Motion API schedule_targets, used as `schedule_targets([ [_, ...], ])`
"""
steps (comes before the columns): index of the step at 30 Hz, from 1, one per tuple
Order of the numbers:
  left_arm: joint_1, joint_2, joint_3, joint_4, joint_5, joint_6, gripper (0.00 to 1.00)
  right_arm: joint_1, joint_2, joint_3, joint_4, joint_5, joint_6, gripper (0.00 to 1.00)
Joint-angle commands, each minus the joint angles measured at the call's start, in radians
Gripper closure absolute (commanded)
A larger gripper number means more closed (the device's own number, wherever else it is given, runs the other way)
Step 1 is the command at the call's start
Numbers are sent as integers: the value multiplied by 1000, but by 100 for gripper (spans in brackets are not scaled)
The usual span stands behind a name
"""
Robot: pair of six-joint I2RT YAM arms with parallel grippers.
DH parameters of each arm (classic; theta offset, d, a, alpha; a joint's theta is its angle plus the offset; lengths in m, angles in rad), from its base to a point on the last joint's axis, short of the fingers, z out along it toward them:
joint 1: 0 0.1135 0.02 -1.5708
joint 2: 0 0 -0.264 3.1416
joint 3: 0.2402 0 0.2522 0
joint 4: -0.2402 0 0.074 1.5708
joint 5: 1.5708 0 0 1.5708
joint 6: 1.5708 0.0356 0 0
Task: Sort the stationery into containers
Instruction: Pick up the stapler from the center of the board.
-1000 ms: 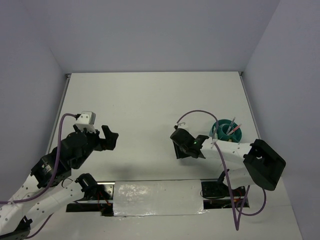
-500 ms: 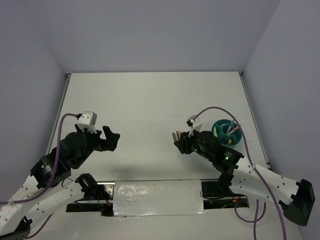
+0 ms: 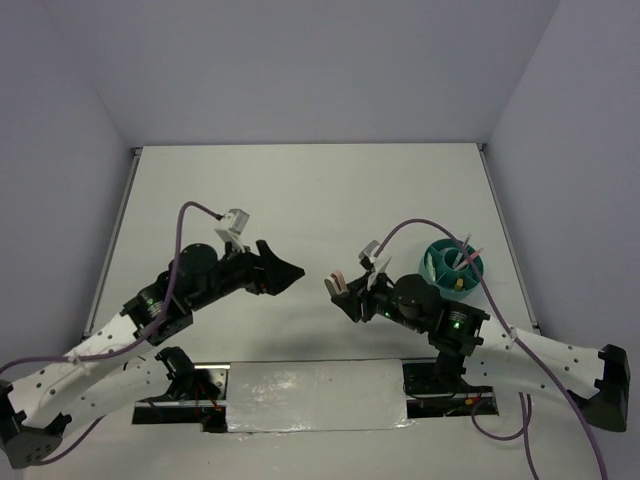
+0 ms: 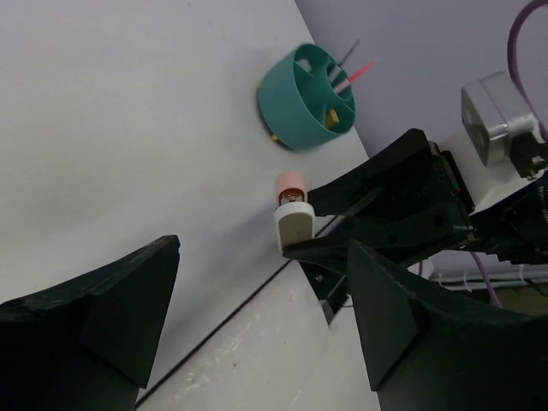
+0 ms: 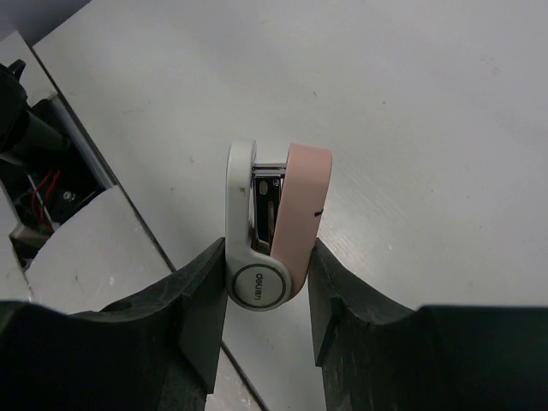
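Right gripper is clamped on the pink-white mini stapler; it holds it off the table, well left of the teal cup, not over it; left gripper is spread wide with nothing between the jaws.

Change over the last second: right arm has unfolded and pushed the stapler out leftward, away from the cup; left arm has swung in from far left of the cup toward centre, nose now aimed at the stapler; the two grippers face each other, near but apart. I read that as a handover or regrip setup, not a drop; the stapler is heading the wrong way for a direct deposit, so this item is not sorted yet; grey pen and pink-red pen already stand in the cup.

View differences: right wrist cam shows the grip itself; jaws bite the hinge end, white half against one jaw, pink half against the other, nose pointing away from the gripper; cup is not in that view. Left wrist cam shows the stapler framed between its own open jaws, plus the cup's dividers and both pens leaning out beyond it; top cam shows the dividers and pens too, the stapler only as a small pink-white speck, but it alone shows the gap between the grippers and how both arms reach.
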State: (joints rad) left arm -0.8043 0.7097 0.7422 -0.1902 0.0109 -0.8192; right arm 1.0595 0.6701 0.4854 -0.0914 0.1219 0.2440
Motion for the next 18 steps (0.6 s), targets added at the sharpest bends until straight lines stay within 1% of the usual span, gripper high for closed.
schedule_targets([
  [1, -64, 66, 16, 181, 57, -71, 10, 85, 26, 91, 88, 169, -9, 100],
  [2, -84, 95, 22, 182, 38, -66, 12, 127, 29, 96, 88, 208, -6, 100],
  [3, -114, 109, 26, 181, 6, -60, 13, 144, 34, 104, 126, 270, -8, 100],
  [5, -137, 134, 33, 181, -5, -60, 17, 187, 42, 108, 148, 326, -9, 100],
  [6, -141, 139, 29, 211, -6, -61, 18, 197, 46, 110, 169, 347, -14, 100],
  [7, -144, 143, 20, 224, -6, -63, 19, 203, 61, 117, 177, 354, -21, 100],
  [8, -147, 149, 17, 245, -6, -66, 23, 224, 69, 122, 188, 361, -25, 100],
  [10, -148, 165, 14, 259, 3, -67, 26, 243, 104, 149, 185, 390, -37, 100],
  [11, -150, 171, 16, 262, 1, -64, 30, 258, 115, 159, 179, 398, -40, 100],
  [12, -151, 174, 17, 262, 4, -63, 32, 264, 135, 174, 177, 403, -46, 100],
  [15, -153, 188, 20, 271, 4, -57, 35, 289, 154, 194, 177, 426, -57, 100],
  [16, -153, 192, 19, 275, 3, -55, 38, 290, 160, 197, 177, 429, -57, 100],
  [17, -153, 194, 20, 275, 1, -54, 43, 293, 161, 199, 177, 435, -57, 100],
  [18, -151, 198, 23, 275, 4, -51, 56, 298, 161, 203, 177, 440, -55, 100],
])
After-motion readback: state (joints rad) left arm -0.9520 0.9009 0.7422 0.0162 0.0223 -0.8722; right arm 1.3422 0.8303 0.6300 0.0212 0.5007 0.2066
